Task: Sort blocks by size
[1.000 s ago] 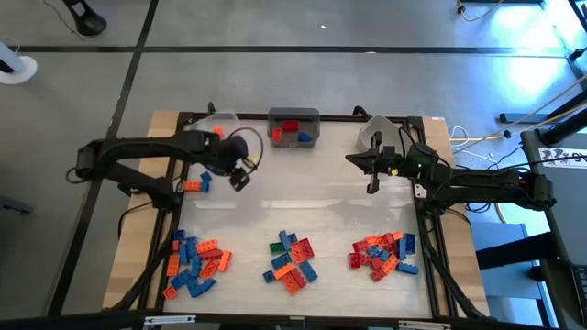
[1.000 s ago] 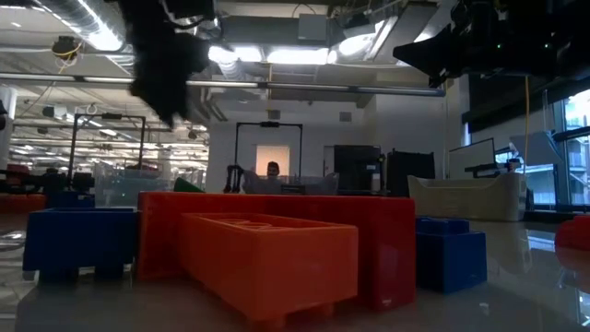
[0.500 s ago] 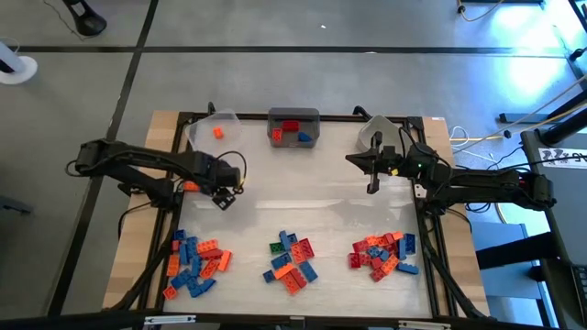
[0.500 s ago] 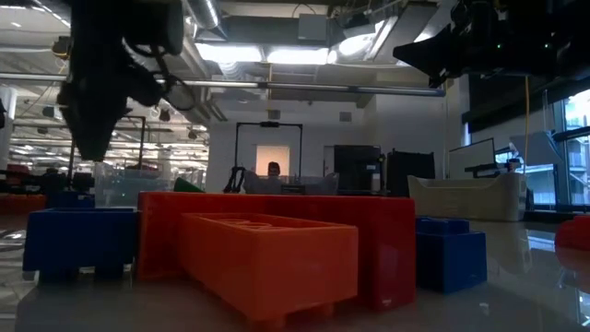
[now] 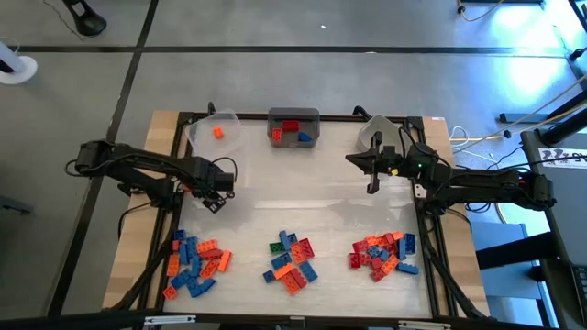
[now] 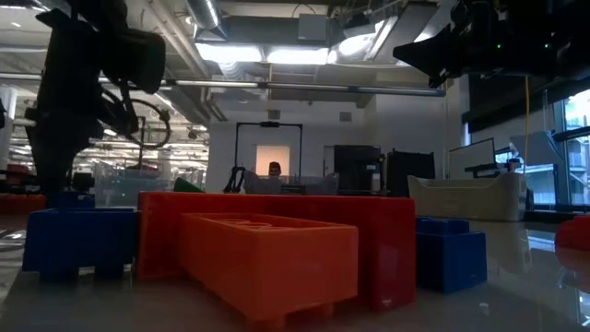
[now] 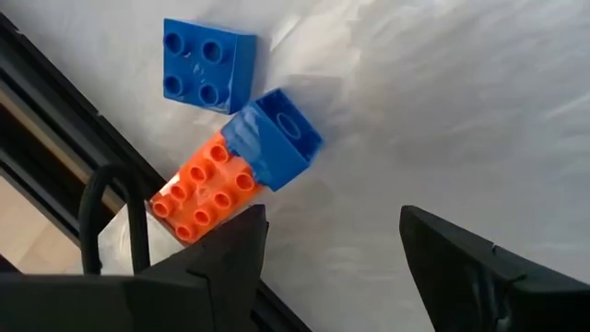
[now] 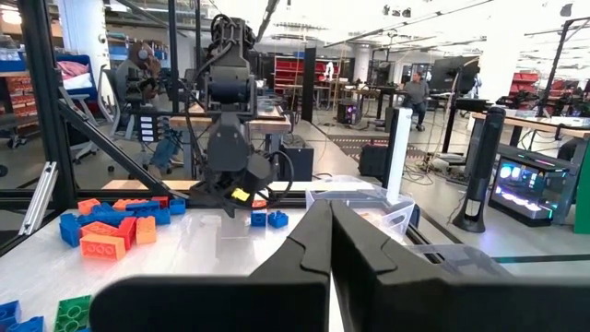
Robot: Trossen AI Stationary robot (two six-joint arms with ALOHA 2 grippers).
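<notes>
Blocks lie in three heaps along the near edge: left (image 5: 194,259), middle (image 5: 292,258), right (image 5: 383,254). By the table's left edge lie an orange eight-stud block (image 7: 201,189), a blue block tipped on its side (image 7: 274,146) against it, and a flat blue four-stud block (image 7: 209,65). My left gripper (image 5: 211,200) hangs open just above the tabletop, pointing down, beside these three; the orange block is close to one finger (image 7: 226,263), and nothing is between the fingers. My right gripper (image 5: 371,181) waits shut, level, above the far right of the table.
Three bins stand along the far edge: a clear one (image 5: 213,131) holding an orange block, a grey one (image 5: 293,126) with red and blue blocks, and another clear one (image 5: 371,135). The black table frame (image 7: 55,129) runs close past the left gripper.
My left gripper has come away from the far-left clear bin, moving toward the table's left and near edges and down, and has tipped over until it points steeply down. Its fingers have stayed open. The right arm has kept still.
</notes>
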